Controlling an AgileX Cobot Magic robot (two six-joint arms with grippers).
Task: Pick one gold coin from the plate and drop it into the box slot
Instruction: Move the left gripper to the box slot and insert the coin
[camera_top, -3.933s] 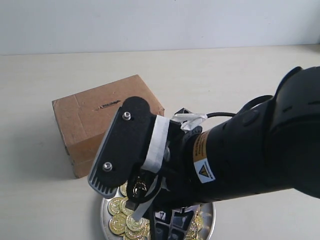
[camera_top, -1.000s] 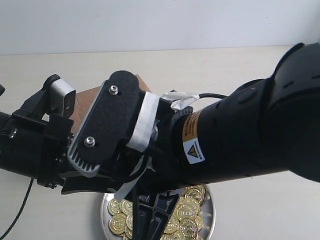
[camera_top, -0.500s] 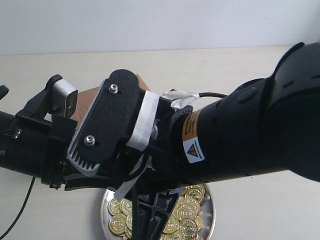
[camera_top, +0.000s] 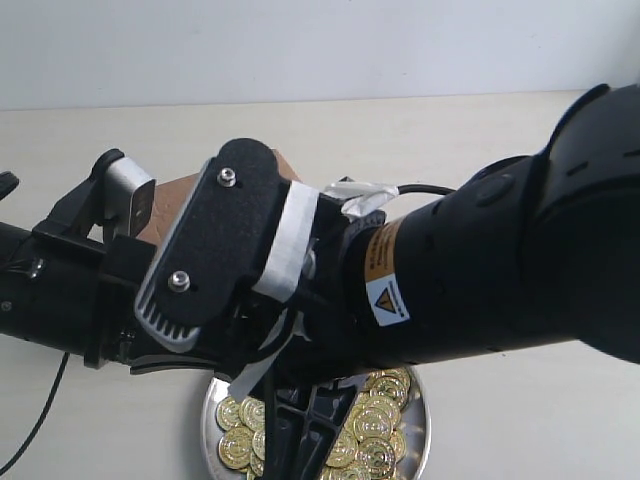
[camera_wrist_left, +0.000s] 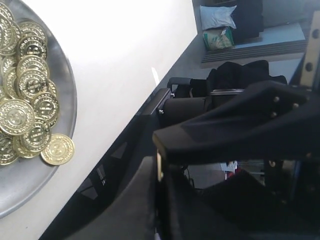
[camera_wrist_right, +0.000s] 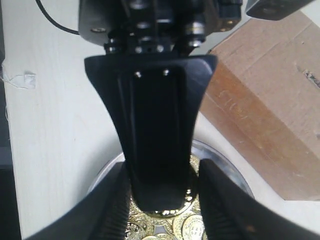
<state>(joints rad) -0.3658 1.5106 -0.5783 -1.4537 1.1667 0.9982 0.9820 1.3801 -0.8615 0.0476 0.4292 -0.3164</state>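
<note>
Many coins (camera_wrist_left: 20, 115) lie on the plate (camera_wrist_left: 35, 182) and no coin shows at the slot (camera_wrist_right: 310, 76) of the box (camera_wrist_right: 270, 100), so the drop seems not yet done. The right gripper (camera_wrist_right: 164, 165) is closed on a coin; the hold of the left gripper (camera_wrist_left: 157, 152) I cannot tell.

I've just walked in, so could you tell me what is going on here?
Both arms crowd over the plate of gold coins. The right hand is closed on a coin, and a finger of the left hand sits between its fingers, over the pile. Whether the left hand also holds it cannot be seen. The box and its slot lie alongside.
</note>
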